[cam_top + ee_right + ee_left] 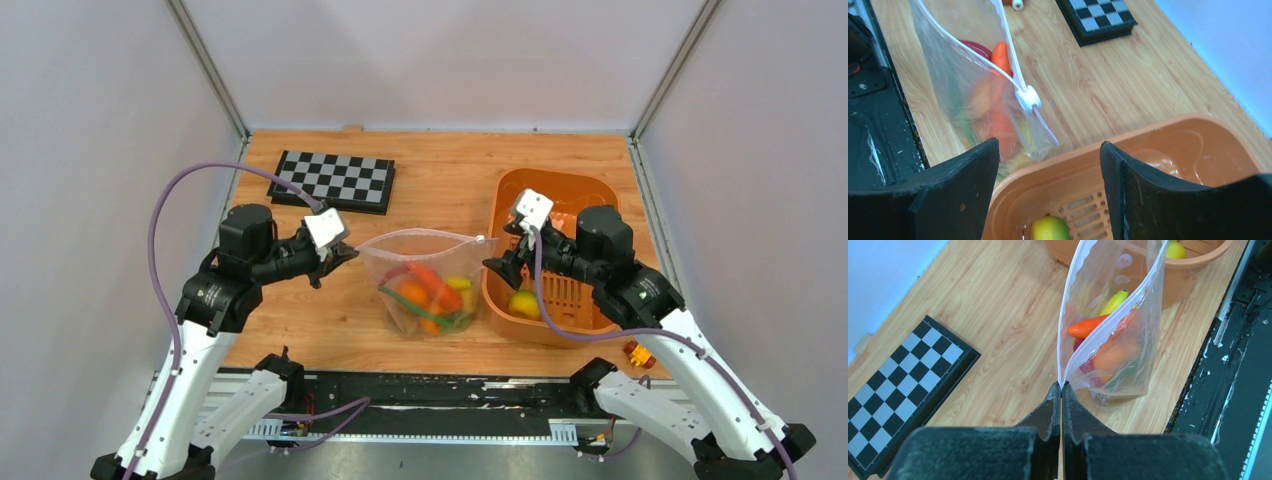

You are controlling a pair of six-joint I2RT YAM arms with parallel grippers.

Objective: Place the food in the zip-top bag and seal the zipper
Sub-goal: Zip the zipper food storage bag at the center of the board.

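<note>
Wooden desk (450, 170) between pale walls: bag held open, a fruit waiting in the basket.
The left claw (1061, 390) is clenched on the zipper (1066, 315) end of the zip-top bag (395, 252), holding its mouth up mid-desk with food (432, 290) inside. The right claw (1048, 145) hangs released over the orange basket (560, 185), above a yellow-green fruit (1049, 228). Best, I judge, to move left to the bag's right end, grip the zipper slider there, and keep the left pinch steady.

Bystanders on the table (450, 165)
Chessboard (333, 180) sits far left, orange basket (556, 176) right, little red-yellow toy (638, 354) near its front corner.
</note>
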